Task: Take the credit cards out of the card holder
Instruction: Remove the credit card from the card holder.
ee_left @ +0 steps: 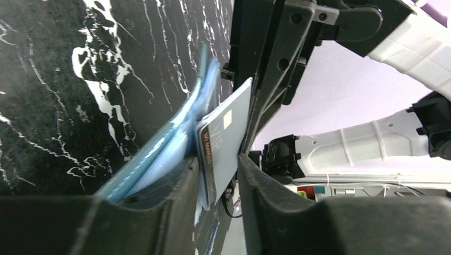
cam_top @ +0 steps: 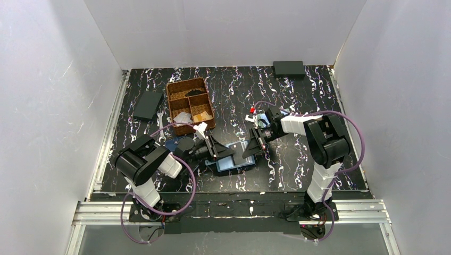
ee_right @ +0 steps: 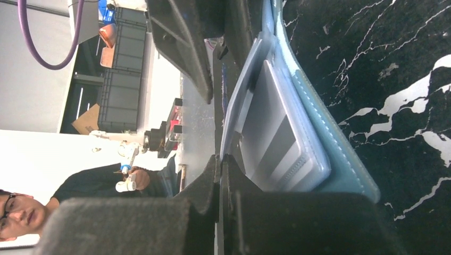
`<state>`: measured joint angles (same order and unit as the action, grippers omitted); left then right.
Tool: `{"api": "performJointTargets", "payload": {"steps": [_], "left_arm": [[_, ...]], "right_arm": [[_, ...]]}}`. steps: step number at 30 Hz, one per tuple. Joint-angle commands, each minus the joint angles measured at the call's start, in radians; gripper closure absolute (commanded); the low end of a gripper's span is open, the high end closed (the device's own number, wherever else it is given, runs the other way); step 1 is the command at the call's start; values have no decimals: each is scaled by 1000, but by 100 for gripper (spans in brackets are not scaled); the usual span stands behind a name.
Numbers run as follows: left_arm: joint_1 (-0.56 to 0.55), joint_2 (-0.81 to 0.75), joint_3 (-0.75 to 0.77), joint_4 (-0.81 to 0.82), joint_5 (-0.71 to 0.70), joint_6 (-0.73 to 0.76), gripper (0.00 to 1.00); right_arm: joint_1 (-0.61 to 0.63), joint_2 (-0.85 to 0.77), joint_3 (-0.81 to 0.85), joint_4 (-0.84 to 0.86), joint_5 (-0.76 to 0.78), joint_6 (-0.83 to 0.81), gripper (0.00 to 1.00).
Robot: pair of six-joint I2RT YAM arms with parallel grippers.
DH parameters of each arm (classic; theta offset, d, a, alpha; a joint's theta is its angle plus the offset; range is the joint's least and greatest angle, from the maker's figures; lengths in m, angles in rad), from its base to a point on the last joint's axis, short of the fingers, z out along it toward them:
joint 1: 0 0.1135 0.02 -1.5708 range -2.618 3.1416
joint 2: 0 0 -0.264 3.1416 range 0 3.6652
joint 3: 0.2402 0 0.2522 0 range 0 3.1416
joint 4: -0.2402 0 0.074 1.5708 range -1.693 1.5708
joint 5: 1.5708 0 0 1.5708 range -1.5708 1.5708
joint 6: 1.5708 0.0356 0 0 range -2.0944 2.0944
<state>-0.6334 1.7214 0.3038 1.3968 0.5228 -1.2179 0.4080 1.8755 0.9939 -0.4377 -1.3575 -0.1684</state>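
The left end effector [ee_left: 217, 163] fills the bottom of its own wrist view, its two fingers closing on the near end of a pale credit card [ee_left: 226, 133] with a chip on its face. Beneath everything is the black marbled table [ee_left: 80, 79]. Above it the card holder [ee_right: 298, 143] is held open between the two arms, steel-blue edge outward and grey pockets showing. The right end effector [ee_right: 220, 166] has its fingers almost together on a thin pale-blue layer at the holder's edge. This is probably a pocket flap and not a second card, though the right wrist view is too oblique to be sure.

The relation that matters is the line of the card. Its long axis runs front to back, across the line between the two end effectors, with the far end tucked in the holder. The overhead view shows the holder [cam_top: 236, 158] held above the table, with the left arm on its left side and the right arm on its right. A pull by the left arm, away from the right arm, would likely slide the card free while the right arm anchors the holder.
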Motion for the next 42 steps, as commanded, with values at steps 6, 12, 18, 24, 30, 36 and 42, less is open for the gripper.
{"api": "performJointTargets", "payload": {"steps": [6, 12, 18, 24, 30, 36, 42], "left_arm": [[-20, -54, 28, 40, -29, -15, 100], [-19, -83, 9, 41, 0, 36, 100], [4, -124, -44, 41, -4, 71, 100], [31, -168, -78, 39, -3, 88, 100], [43, -215, -89, 39, 26, 120, 100], [44, -267, -79, 38, 50, 137, 100], [31, -272, -50, 37, 67, 124, 100]], "right_arm": [[20, -52, -80, 365, 69, 333, 98], [6, -81, -30, 191, 76, 169, 82], [-2, -98, 91, -200, 107, -256, 52], [-34, -141, 132, -397, 143, -494, 38], [-94, -196, 91, -317, 198, -442, 27], [-112, -206, 38, -196, 190, -324, 14], [-77, -186, 28, -184, 105, -315, 14]]}}
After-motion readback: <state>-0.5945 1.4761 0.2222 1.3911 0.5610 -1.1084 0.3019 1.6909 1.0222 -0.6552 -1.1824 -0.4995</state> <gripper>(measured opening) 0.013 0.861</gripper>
